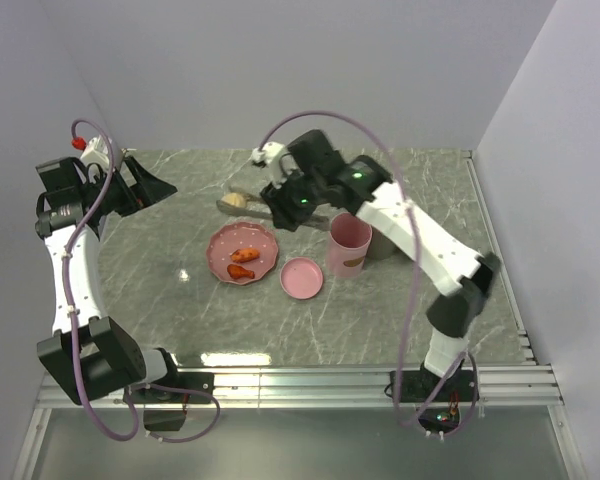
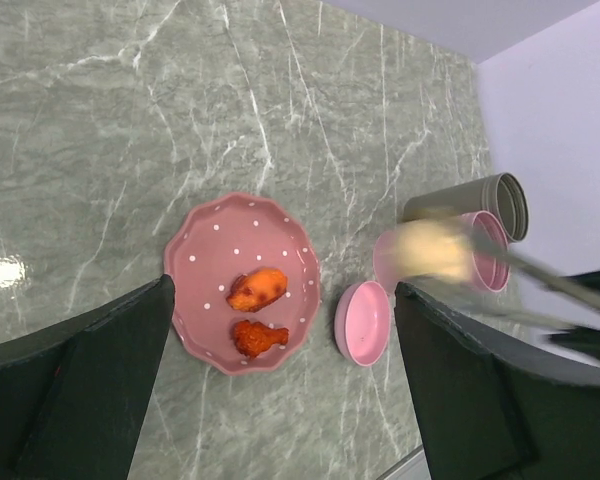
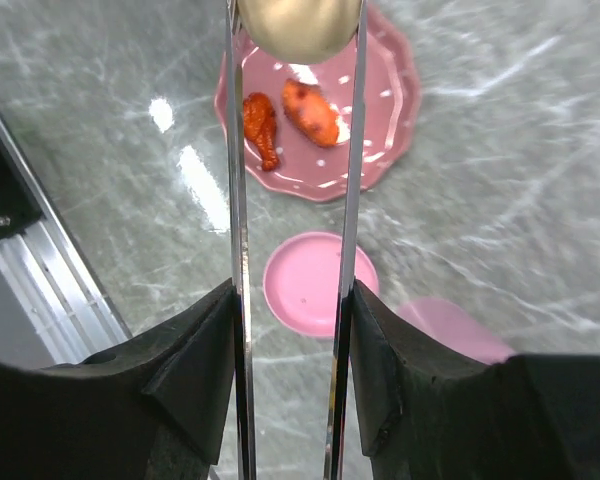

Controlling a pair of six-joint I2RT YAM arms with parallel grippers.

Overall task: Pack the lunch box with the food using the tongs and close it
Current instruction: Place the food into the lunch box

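Two arms are rising from the near edge of the marble table (image 1: 180, 310), and both are reaching out over it.

Nearest the bases, a round pink lid (image 1: 302, 278) is lying on the stone with its hollow side up, just beside the pink plate (image 1: 220, 243). The plate is carrying two orange-red fried chicken pieces (image 2: 258, 289), which are lying side by side near its middle. To the right of the plate and lid, the pink lunch box (image 1: 349, 246) is standing upright with its mouth uncovered. A grey-green cylinder (image 1: 382, 243) is standing right against its far right side.

Farther out, the right gripper (image 3: 292, 330) is hanging above the plate's far rim. Its jaws are standing about half closed and are pressing on the two thin arms of the tongs (image 3: 236, 200), which are running straight out between the fingers. The tong tips are pinching the cream ball (image 3: 298, 24), which is hanging off the table near the far edge of the plate. The ball is showing as a blur in the left wrist view.

Farthest to the left, the left gripper (image 1: 155, 185) is hovering well apart from the food. Its jaws are spread wide and are gripping nothing.
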